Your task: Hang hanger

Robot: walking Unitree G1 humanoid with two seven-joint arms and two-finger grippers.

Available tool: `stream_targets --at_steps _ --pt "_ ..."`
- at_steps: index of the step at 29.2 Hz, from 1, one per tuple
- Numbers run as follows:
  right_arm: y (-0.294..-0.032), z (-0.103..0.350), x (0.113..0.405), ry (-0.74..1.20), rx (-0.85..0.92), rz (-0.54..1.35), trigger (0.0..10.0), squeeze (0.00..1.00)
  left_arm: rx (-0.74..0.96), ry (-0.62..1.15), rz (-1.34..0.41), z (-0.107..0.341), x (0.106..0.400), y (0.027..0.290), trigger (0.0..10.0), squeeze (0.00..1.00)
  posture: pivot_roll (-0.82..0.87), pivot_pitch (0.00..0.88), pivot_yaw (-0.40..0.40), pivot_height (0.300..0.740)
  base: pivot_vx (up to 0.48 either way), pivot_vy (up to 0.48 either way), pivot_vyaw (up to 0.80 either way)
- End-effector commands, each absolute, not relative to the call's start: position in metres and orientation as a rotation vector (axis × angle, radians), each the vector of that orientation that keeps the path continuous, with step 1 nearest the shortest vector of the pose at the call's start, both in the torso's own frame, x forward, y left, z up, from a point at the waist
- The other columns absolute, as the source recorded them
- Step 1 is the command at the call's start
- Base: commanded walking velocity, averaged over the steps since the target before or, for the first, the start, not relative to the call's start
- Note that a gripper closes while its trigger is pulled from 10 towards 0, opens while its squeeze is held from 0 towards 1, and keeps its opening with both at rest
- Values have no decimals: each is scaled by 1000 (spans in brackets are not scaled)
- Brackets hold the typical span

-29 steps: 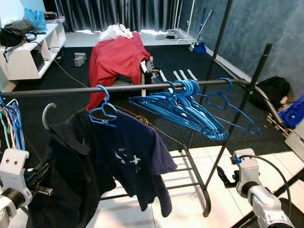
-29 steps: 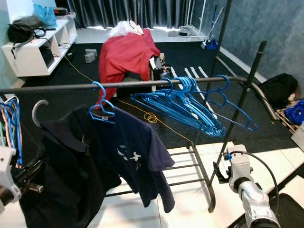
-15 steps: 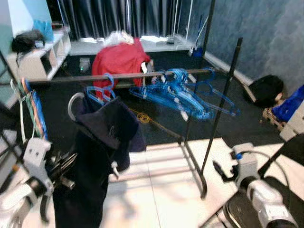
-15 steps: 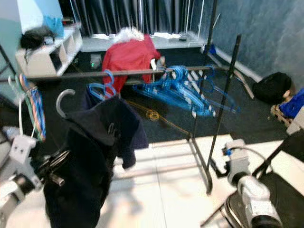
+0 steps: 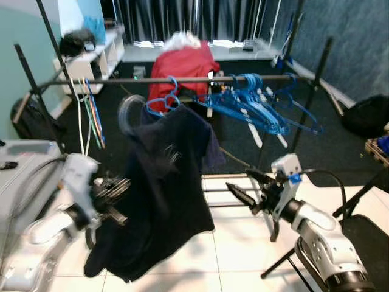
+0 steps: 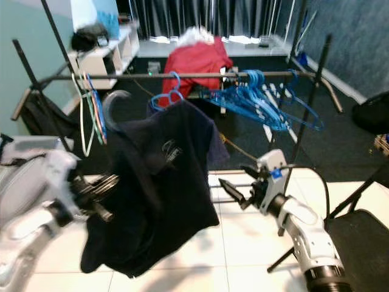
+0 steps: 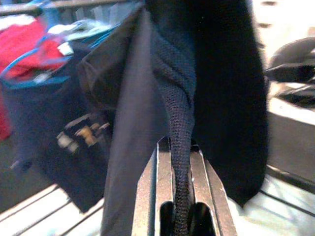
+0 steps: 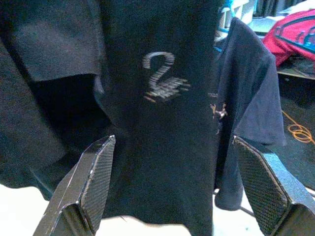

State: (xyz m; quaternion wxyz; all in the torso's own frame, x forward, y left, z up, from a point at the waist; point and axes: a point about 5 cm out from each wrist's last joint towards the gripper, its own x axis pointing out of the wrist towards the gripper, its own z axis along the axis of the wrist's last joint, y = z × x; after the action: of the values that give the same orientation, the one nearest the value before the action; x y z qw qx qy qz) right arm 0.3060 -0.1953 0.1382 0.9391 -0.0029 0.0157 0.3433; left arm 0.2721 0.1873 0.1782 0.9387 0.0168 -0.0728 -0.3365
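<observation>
Grey hook (image 5: 126, 113) below rail (image 5: 121, 80), near side
Left tool (image 7: 180, 196) pinched shut on dark garment (image 5: 161, 194); right tool (image 5: 243, 190) spread wide, empty, right of cloth

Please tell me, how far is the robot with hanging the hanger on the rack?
Done: one dark shirt on a blue hanger already hangs on the rail.
In hand: the left gripper is shut on the fabric of a dark polo shirt, whose grey hanger hook is off the rail. The right gripper is open, near the shirt.
Left: lift the hook onto the rail and release.
</observation>
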Motion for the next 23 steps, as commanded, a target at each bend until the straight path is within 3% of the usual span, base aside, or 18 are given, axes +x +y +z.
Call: stream_targets --at_steps 1,4,12,23 --pt "-189 143 302 24 21 751 10000 0 -18 -200 -726 189 271 174 10000 0 -33 0 -34 740 0 0 0" --pt "-179 154 297 0 56 831 10000 0 -65 -226 -793 198 268 154 10000 0 -28 0 -35 740 0 0 0" --pt "-166 173 291 -32 102 932 10000 0 -110 -253 -837 213 263 138 10000 0 -15 0 -33 740 0 0 0" --pt "-181 182 310 -69 -37 689 10000 0 -135 -272 -903 227 250 122 10000 0 -6 0 -33 740 0 0 0"
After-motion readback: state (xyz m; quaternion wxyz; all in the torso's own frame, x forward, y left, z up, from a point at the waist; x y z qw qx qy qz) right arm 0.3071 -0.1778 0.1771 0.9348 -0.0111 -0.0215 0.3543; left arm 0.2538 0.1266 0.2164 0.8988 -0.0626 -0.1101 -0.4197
